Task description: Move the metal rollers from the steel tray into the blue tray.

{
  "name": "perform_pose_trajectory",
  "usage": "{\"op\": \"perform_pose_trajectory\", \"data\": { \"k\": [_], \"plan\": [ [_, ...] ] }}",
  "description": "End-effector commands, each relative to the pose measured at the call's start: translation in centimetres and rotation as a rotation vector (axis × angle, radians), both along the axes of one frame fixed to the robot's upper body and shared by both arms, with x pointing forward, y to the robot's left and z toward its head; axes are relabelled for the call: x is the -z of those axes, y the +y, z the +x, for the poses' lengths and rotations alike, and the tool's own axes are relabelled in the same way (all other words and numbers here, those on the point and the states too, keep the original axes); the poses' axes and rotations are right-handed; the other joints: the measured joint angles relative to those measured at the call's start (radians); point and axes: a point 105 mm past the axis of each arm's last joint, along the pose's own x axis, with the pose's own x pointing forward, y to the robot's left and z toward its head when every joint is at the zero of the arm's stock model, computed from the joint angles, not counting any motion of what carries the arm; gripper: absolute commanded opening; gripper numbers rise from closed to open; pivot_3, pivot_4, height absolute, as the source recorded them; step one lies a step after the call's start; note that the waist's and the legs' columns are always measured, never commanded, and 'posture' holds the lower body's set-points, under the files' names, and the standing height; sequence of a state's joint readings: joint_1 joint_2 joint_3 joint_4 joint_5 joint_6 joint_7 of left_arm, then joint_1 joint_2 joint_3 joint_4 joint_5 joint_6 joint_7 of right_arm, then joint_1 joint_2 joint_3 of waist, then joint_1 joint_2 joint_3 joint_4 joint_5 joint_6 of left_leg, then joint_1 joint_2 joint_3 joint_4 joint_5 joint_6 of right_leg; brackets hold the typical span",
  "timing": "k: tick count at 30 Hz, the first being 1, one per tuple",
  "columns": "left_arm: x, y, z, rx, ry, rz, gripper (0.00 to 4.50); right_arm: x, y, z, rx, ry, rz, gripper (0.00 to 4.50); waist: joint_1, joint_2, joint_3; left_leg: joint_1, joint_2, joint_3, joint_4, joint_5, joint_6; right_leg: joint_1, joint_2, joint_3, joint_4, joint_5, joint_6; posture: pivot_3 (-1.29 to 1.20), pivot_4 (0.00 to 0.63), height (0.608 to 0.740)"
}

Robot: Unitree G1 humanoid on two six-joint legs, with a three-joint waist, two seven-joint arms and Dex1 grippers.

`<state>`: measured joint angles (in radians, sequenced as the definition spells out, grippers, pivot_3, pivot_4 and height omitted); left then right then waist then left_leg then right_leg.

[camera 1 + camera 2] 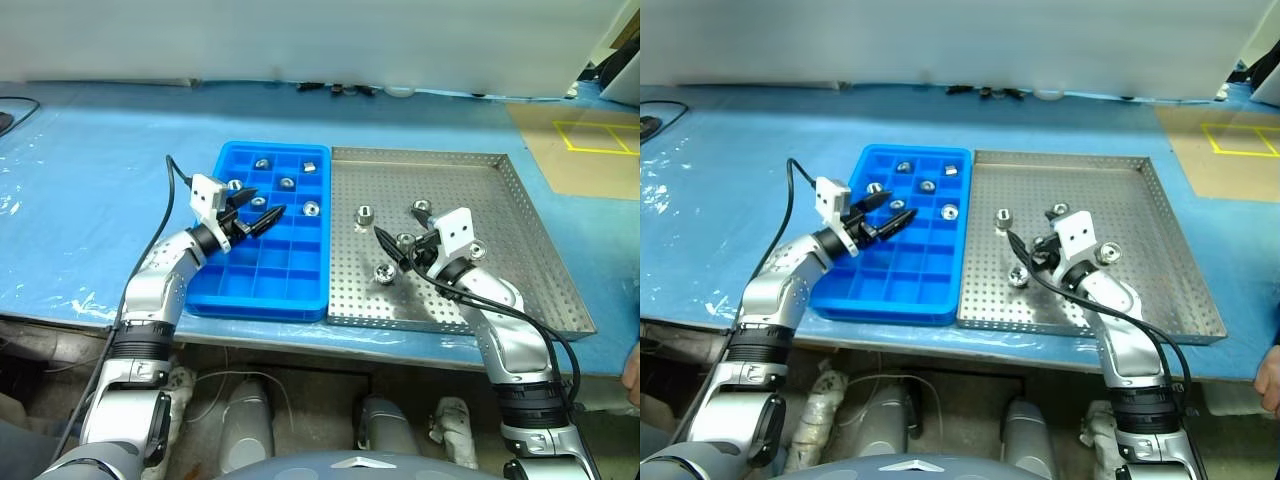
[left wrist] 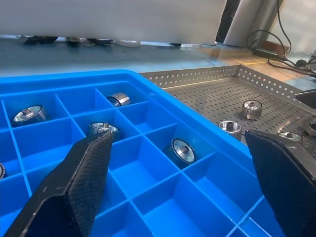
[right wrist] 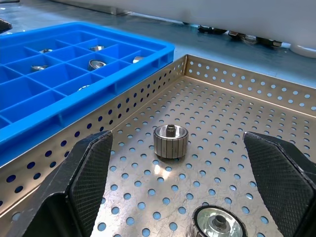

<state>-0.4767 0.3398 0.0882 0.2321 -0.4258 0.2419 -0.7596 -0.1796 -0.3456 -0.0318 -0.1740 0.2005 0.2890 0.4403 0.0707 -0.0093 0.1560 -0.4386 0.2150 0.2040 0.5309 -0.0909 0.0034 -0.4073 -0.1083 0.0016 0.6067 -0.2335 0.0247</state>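
Mid-transfer: several metal rollers already in the blue tray, others left on the steel tray. Both sets of fingers spread wide, empty: left gripper over the blue tray, right gripper among the rollers. Next, probably lower right and close on the nearest roller.

A blue plastic sheet covers the workbench across the frame. At upper right lies brown cardboard with yellow tape lines. A pale wall spans the top edge.

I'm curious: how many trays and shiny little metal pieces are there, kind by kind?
Blue tray: 1
Steel tray: 1
Metal rollers: 11 in sight (6 in the blue tray, 5 in the steel tray)
Total: 13
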Motion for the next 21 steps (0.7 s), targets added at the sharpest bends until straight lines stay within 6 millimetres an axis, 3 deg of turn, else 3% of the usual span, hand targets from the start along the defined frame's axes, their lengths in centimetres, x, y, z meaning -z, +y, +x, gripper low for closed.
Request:
{"op": "perform_pose_trajectory", "data": {
  "k": [1, 21],
  "plan": [
    [-1.38, 0.09, 0.12, 0.001, -0.06, -0.005, 4.5, -1.77, -0.46, -0.38, -0.002, -0.061, 0.004, 4.45, 0.0, 0.0, 0.0, 0.0, 0.0, 0.0, 0.0, 0.0, 0.0, 0.0, 0.0, 0.0, 0.0, 0.0, 0.0, -0.08, 0.15, 0.74],
    [-1.3, -0.36, 0.13, 0.024, -0.058, -0.012, 4.5, -2.15, -0.6, -0.44, 0.004, -0.078, 0.022, 4.45, 0.0, 0.0, 0.0, 0.0, 0.0, 0.0, 0.0, 0.0, 0.0, 0.0, 0.0, 0.0, 0.0, 0.0, 0.0, -0.09, 0.15, 0.74]
  ]
}}
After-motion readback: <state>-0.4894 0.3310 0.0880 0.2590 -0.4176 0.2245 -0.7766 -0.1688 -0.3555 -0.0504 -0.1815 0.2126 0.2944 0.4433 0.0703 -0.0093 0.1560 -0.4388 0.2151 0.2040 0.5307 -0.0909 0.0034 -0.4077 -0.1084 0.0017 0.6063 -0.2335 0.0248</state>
